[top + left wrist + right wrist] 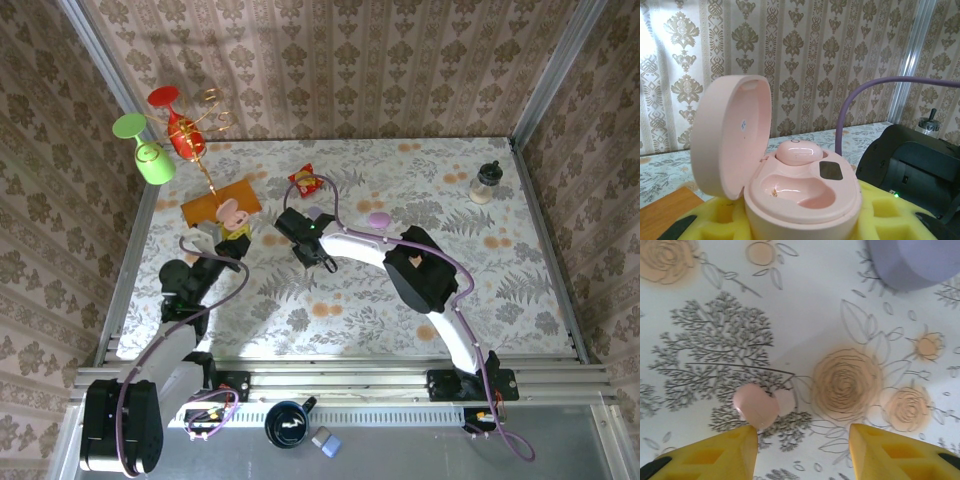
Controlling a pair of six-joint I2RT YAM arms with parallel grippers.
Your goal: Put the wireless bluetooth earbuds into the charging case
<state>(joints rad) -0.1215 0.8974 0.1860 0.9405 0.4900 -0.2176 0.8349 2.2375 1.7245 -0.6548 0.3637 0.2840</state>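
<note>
Here the right claw [803, 434] hangs spread over a pink earbud [757, 407].

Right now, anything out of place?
One pink earbud lies loose on the table, just ahead of the open right gripper. The open case in the left gripper holds one bud; its other slot is empty.
</note>
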